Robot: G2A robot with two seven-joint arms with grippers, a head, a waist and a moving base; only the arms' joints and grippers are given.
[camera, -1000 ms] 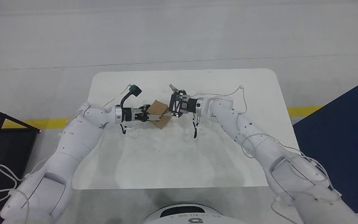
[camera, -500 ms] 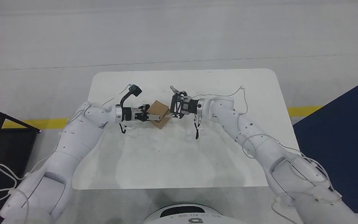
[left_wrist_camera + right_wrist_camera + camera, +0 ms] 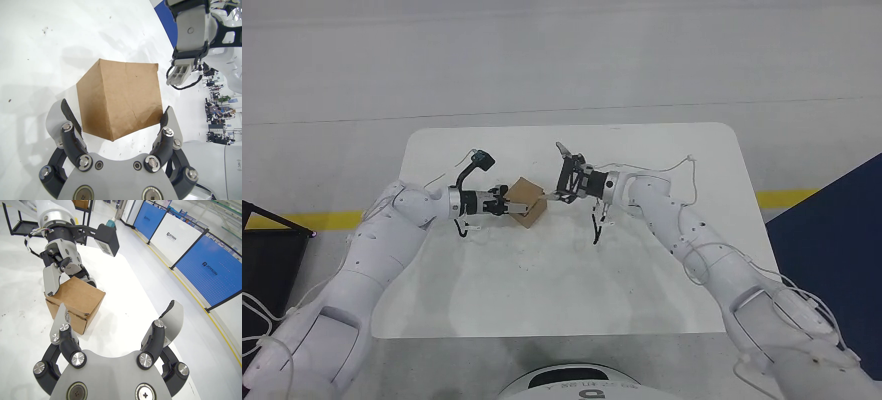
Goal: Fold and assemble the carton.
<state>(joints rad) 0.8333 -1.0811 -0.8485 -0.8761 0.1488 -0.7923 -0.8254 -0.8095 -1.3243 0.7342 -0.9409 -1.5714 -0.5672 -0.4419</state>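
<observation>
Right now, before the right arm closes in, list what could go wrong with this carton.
1. The left gripper is open around the carton, not pinching it, so a sideways push may twist it out of place.
2. The lower seam looks ragged and gapped; that flap may spring open.
3. The open right gripper hangs close beside the carton, apart from it, and a finger might snag an edge.
</observation>
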